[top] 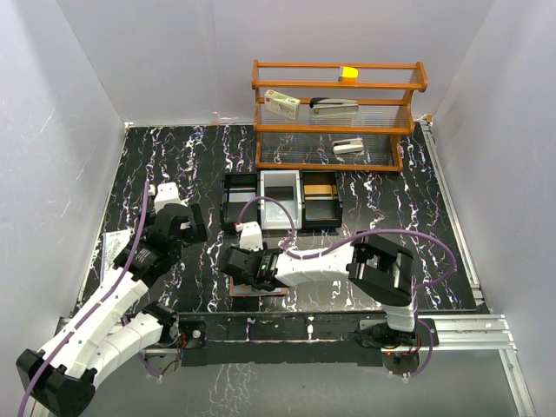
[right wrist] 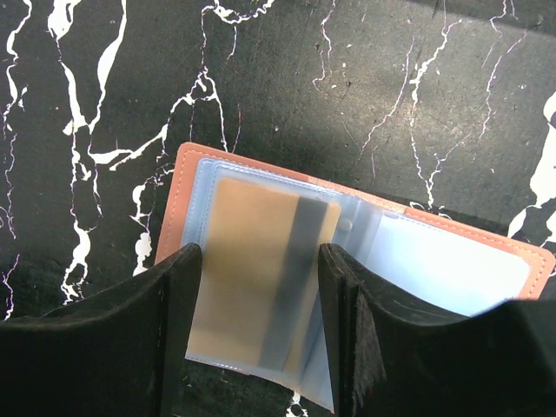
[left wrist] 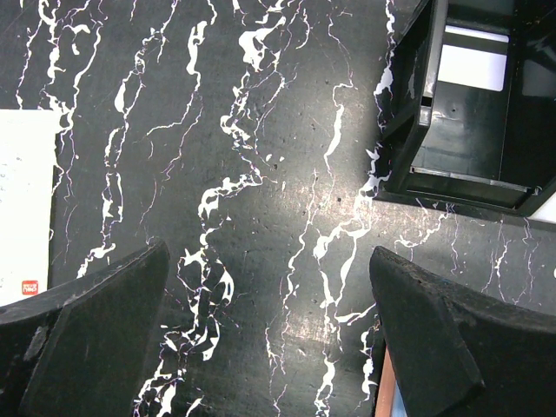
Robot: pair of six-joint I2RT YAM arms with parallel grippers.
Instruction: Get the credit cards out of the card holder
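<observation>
The right gripper (right wrist: 261,261) stands half open, its black fingers (right wrist: 130,347) planted either side of a clear sleeve in the opened card holder (right wrist: 184,187). A yellow-orange card (right wrist: 248,234) with a dark stripe lies inside that sleeve. Its right edge runs under one finger, so it looks straddled rather than pinched, though contact is hard to judge. No print on it is legible.

The holder lies flat close to the table's (top: 391,217) near edge, with bare marble open to its left and far side. The left gripper (left wrist: 269,261) hangs wide open and empty over bare marble, between a black tray (left wrist: 417,148) and a white sheet (left wrist: 22,174) whose red label is unreadable.
</observation>
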